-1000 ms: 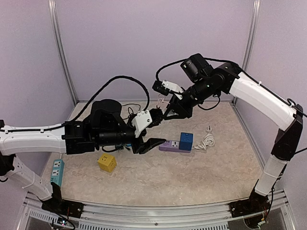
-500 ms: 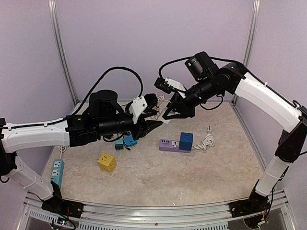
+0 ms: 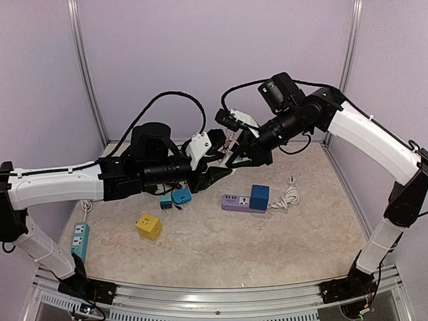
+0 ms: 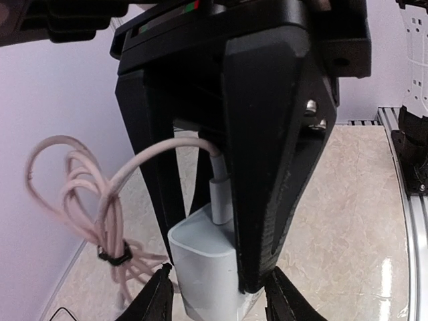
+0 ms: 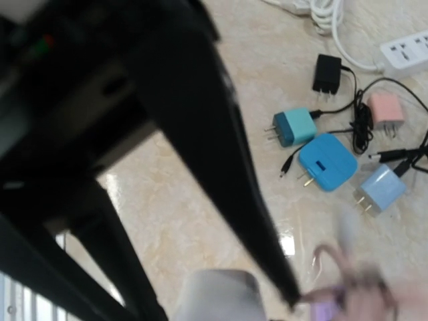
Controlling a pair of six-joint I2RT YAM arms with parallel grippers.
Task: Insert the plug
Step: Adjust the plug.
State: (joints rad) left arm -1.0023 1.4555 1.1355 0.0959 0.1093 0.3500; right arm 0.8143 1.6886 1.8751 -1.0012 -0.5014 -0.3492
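While both arms meet up in the air over the tabletop (image 3: 267,254), the plug is not in any socket yet. The right hand (image 3: 235,159) is clamped on the white charger (image 4: 204,267), with its black fingers pressed on two sides of it. A pink cord (image 4: 73,180) goes into the charger and hangs in loops beside that hand.

The left hand (image 4: 219,299) sits right at the free end of the charger. Its two fingertips stand one on each side of the white block, very close to it. I cannot tell if they squeeze it or only wait next to it.

I think this is a pass from one hand to the other, or a try for a better hold. So the pick-up part looks done. The big part is left: bring the charger down, line up its prongs with the holes, and push it in.

The purple power strip (image 3: 235,202) lies well below both hands, with a blue cube (image 3: 259,196) on one end. That strip may be where the charger goes, but I am not sure.

I look for names, words or labels on the charger, the strip and the cube. I cannot read any.
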